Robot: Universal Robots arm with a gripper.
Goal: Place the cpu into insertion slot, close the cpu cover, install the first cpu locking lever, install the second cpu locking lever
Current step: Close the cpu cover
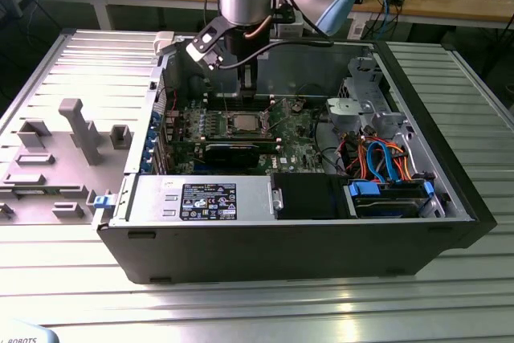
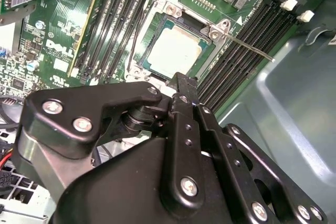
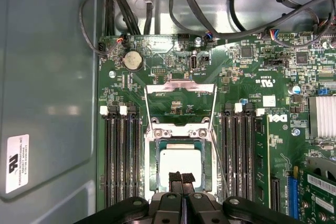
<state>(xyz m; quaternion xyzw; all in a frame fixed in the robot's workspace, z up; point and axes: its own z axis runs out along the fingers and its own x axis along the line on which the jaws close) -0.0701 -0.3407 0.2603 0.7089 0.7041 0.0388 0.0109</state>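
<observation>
Just under your claw, pinched narrow and empty, the chip lies in its socket. Beyond it the cover lies flipped open; dropping lower could scrape the chip or knock it askew.

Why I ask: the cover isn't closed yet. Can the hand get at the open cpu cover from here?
Probably yes. The hand hangs shut over the cpu seated in the insertion slot; the cpu cover lies open right beside it, with nothing between them.
</observation>
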